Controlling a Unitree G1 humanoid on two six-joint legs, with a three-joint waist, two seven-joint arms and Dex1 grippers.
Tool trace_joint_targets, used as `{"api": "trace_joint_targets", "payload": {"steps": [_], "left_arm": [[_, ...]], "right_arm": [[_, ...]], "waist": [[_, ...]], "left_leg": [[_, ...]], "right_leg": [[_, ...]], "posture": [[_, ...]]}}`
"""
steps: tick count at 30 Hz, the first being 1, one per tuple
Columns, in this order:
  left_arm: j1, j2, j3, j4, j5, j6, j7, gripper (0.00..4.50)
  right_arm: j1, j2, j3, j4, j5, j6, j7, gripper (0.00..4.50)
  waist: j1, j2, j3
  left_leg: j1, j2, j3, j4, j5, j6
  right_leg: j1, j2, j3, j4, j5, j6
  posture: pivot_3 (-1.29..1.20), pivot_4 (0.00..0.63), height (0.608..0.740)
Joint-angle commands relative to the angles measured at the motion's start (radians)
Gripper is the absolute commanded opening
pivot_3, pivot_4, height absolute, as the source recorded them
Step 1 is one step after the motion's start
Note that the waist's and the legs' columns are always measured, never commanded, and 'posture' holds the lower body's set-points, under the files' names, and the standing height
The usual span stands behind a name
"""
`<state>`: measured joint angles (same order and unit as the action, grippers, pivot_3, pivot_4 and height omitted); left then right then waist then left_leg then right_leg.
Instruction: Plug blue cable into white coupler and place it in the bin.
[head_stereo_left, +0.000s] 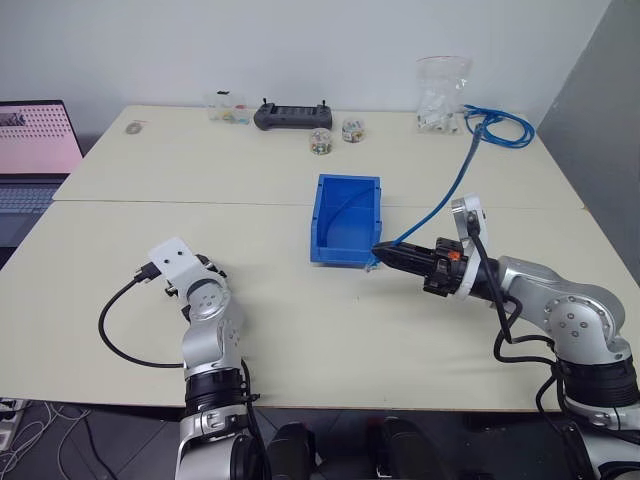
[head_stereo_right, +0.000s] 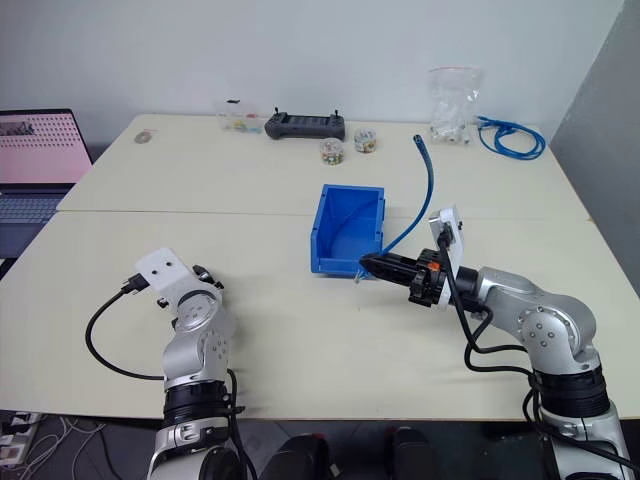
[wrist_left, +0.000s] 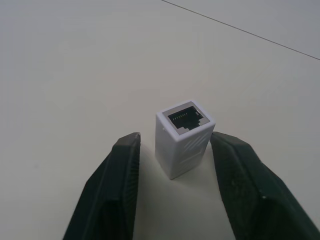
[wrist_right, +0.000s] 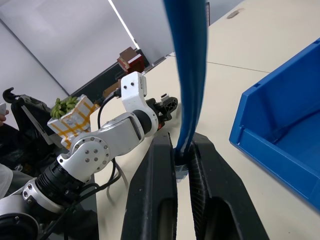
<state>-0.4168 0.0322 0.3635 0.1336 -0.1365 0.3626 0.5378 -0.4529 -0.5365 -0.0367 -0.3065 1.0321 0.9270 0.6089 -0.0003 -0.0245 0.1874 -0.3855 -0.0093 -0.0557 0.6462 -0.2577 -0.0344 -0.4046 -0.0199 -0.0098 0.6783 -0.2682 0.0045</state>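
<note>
Left eye view shows a big cream table (head_stereo_left: 300, 330) with the blue bin (head_stereo_left: 346, 220) near its middle. The right gripper (head_stereo_left: 383, 254) sits at about 4 o'clock from the bin, close to its front lip, squeezed tight on the blue cable (head_stereo_left: 450, 195), which runs up toward 1 o'clock. The left gripper (wrist_left: 175, 187) is part way open, one finger on each side of the white coupler (wrist_left: 184, 142), which stands on the table with its dark socket facing up.
</note>
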Motion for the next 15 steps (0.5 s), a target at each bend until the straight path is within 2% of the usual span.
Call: {"api": "trace_joint_targets", "payload": {"steps": [1, 2, 5, 7, 13, 15], "left_arm": [[0.002, 0.006, 0.006, -0.033, 0.014, 0.014, 0.005, 1.2], [0.005, 0.007, 0.005, -0.037, 0.016, 0.022, 0.003, 0.95], [0.024, 0.016, -0.01, -0.058, 0.021, 0.048, -0.021, 0.91], [0.051, 0.055, -0.066, -0.098, 0.038, 0.028, -0.11, 0.91], [0.211, 0.176, -0.201, -0.296, -0.046, 0.085, -0.464, 0.91], [0.244, 0.25, -0.289, -0.346, -0.067, 0.11, -0.626, 0.91]], "right_arm": [[-0.02, -0.002, -0.023, -0.025, 0.0, -0.005, 0.012, 0.05], [-0.021, -0.002, -0.023, -0.024, -0.001, -0.005, 0.011, 0.05], [-0.02, -0.002, -0.023, -0.025, -0.003, -0.006, 0.011, 0.05], [-0.015, -0.004, -0.023, -0.029, -0.006, -0.007, 0.01, 0.05], [0.029, -0.021, -0.042, -0.071, -0.004, -0.003, -0.005, 0.05], [0.053, -0.028, -0.051, -0.099, -0.002, -0.003, -0.013, 0.05]], "waist": [[0.0, 0.0, 0.0], [0.0, 0.0, 0.0], [0.0, 0.0, 0.0], [-0.001, 0.0, 0.0], [-0.002, 0.0, 0.0], [-0.002, 0.0, 0.0]], "left_leg": [[0.0, 0.0, 0.0, 0.0, 0.0, 0.0], [0.0, 0.0, 0.0, 0.0, 0.0, 0.0], [0.0, 0.0, 0.0, 0.0, 0.0, 0.0], [0.0, 0.0, 0.0, 0.0, 0.0, 0.0], [0.001, 0.0, 0.0, 0.0, 0.0, 0.0], [0.001, 0.0, 0.0, -0.001, 0.0, 0.0]], "right_leg": [[0.0, 0.0, 0.0, 0.0, 0.0, 0.0], [0.0, 0.0, 0.0, 0.0, 0.0, 0.0], [0.0, 0.0, 0.0, 0.0, 0.0, 0.0], [0.0, 0.0, 0.0, 0.0, 0.0, 0.0], [0.0, 0.0, 0.0, 0.0, 0.0, 0.0], [0.0, 0.0, 0.001, 0.0, 0.0, 0.0]], "posture": [[0.0, 0.15, 0.74], [0.0, 0.15, 0.74], [0.0, 0.15, 0.74], [0.0, 0.15, 0.74], [0.0, 0.15, 0.74], [0.0, 0.15, 0.74]]}}
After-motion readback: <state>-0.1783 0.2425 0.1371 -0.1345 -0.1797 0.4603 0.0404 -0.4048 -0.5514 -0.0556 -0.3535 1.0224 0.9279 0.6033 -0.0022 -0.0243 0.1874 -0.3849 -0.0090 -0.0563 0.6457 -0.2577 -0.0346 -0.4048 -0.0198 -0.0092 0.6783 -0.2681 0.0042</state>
